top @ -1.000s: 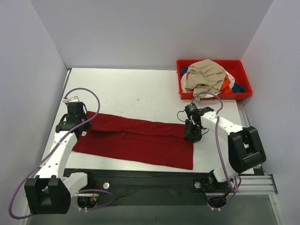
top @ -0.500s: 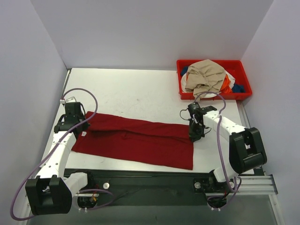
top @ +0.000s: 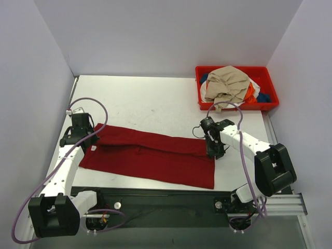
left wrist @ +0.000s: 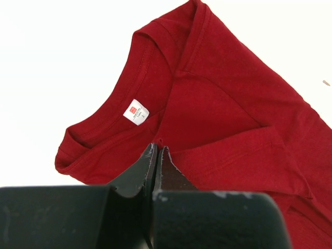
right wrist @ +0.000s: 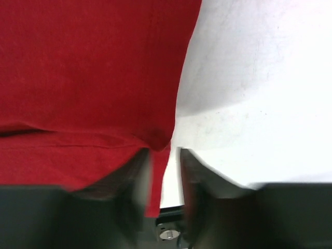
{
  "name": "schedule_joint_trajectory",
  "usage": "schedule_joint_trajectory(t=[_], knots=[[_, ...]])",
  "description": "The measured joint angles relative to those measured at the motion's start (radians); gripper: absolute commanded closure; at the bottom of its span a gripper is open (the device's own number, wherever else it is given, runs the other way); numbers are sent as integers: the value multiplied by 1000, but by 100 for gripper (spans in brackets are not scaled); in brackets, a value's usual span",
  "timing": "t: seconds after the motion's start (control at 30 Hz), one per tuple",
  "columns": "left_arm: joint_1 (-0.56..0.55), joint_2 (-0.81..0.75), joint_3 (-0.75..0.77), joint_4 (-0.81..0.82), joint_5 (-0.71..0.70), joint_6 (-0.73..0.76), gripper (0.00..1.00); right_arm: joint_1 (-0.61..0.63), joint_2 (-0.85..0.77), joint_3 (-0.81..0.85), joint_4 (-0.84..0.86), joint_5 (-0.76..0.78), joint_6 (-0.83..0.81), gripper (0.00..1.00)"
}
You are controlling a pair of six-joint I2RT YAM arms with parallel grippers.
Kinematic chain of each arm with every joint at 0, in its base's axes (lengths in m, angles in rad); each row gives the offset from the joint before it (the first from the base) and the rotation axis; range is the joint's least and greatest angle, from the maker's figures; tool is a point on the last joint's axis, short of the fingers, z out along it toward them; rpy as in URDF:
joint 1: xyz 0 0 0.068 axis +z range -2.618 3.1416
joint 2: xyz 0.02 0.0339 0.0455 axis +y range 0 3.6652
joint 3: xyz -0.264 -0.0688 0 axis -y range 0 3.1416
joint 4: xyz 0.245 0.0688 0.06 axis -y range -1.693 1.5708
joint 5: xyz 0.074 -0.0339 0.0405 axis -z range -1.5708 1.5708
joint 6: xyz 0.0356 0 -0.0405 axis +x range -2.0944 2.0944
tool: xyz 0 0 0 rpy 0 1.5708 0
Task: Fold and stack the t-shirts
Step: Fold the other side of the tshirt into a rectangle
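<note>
A dark red t-shirt (top: pixel 150 155) lies folded into a long band across the near half of the table. My left gripper (top: pixel 83 137) is at its collar end. In the left wrist view the left gripper (left wrist: pixel 157 149) is shut, its tips pinching a small tuck of the red t-shirt (left wrist: pixel 218 104) just below the white neck label (left wrist: pixel 136 112). My right gripper (top: pixel 214 150) is at the shirt's right edge. In the right wrist view the right gripper (right wrist: pixel 165 153) is open and the red t-shirt's (right wrist: pixel 88 78) hem corner lies between the fingertips.
A red plastic bin (top: pixel 236 107) stands at the back right, holding a tan t-shirt (top: pixel 225 83) on top of orange (top: pixel 250 94), white and blue (top: pixel 263 97) ones. White walls close in the table. A black rail (top: pixel 171 197) runs along the near edge.
My right gripper has shifted slightly at the shirt's right edge. My left gripper moved a little left a second ago and has held still since.
</note>
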Motion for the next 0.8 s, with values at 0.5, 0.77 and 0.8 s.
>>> schedule_joint_trajectory(t=[0.5, 0.77, 0.8], knots=[[0, -1, -3, 0, 23, 1, 100, 17, -31, 114, -19, -51, -10, 52], [-14, -55, -53, -34, 55, -17, 100, 64, 149, 323, 55, -236, -39, 51], [-18, -72, -60, -47, 60, -23, 100, 79, 187, 371, 58, -258, -42, 51]])
